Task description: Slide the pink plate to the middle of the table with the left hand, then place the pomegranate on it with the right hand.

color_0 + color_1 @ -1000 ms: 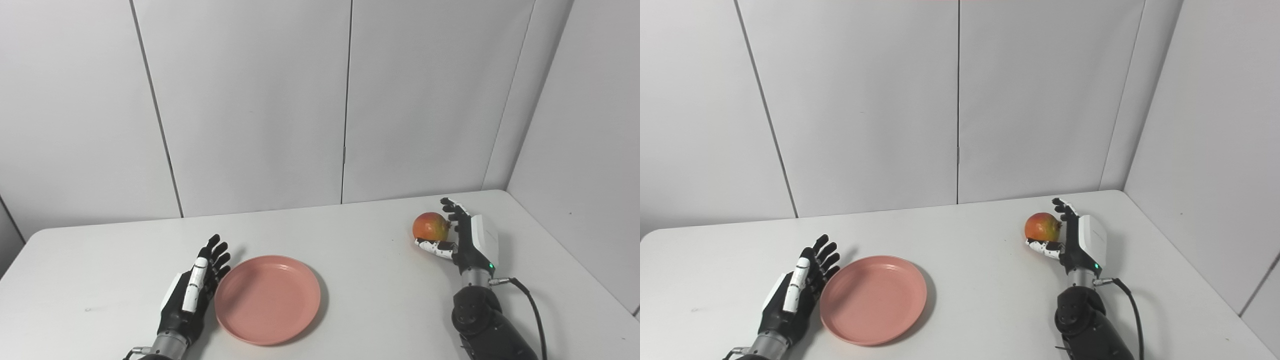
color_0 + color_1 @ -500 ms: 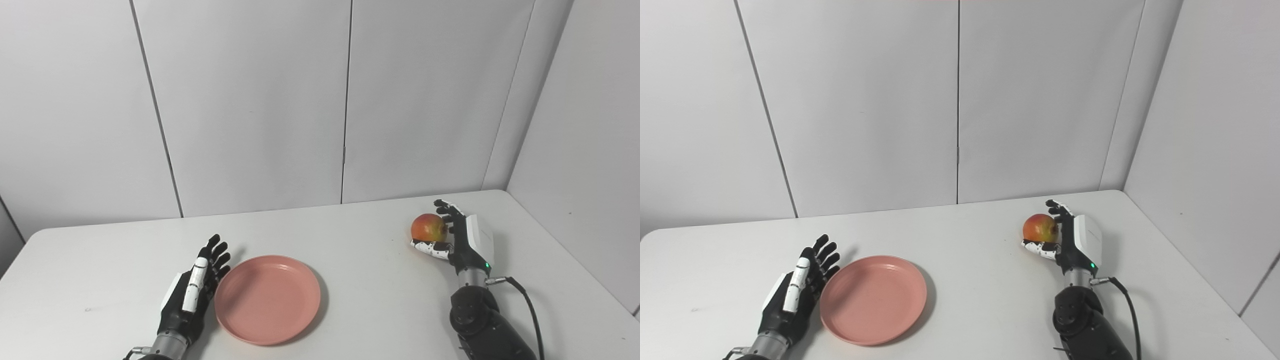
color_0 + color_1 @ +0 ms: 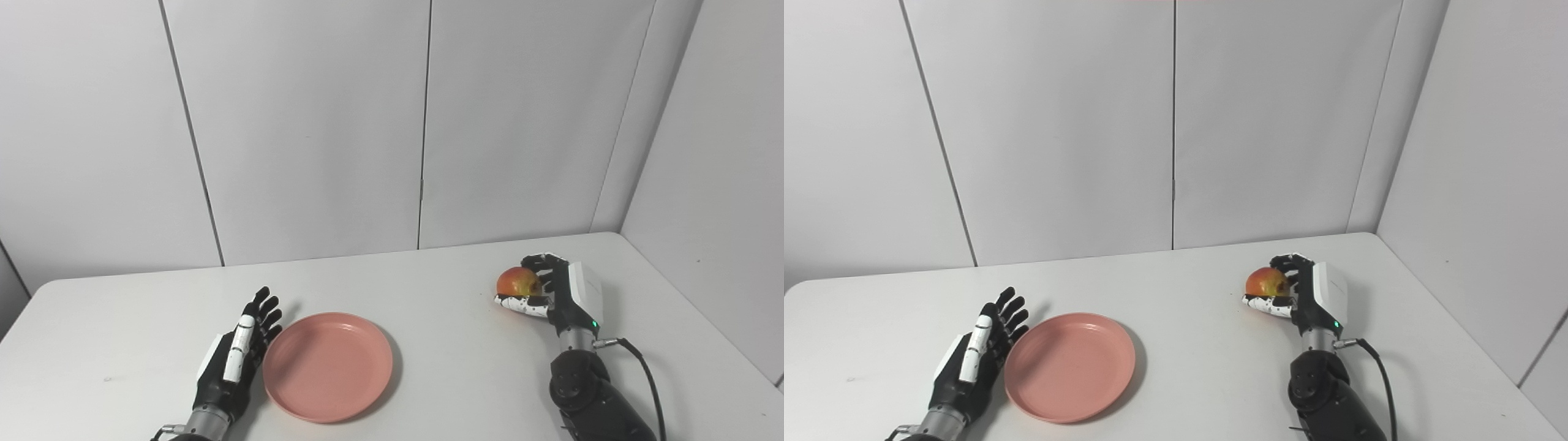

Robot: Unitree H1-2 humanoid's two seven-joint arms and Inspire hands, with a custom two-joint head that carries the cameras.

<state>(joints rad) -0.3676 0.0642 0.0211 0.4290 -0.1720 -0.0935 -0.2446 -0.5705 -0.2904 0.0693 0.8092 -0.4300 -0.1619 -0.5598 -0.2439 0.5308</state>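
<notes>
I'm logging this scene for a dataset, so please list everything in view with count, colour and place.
pink plate: one, pink, empty, on the table left of centre, near the front edge.
pomegranate: one, red-orange, right side of the table, inside the right hand's fingers.
table: one, white, spanning the view.
wall panels: white, behind and to the right of the table.
left hand: one, black and white, open, beside the plate's left rim.
right hand: one, black and white, closed around the pomegranate.

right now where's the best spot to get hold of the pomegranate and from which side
Around its round middle, from the right. The pomegranate is a smooth ball with no handle, so a wrap grip suits it. The right hand already does this, fingers curled around the far side and thumb across the near side.
</notes>
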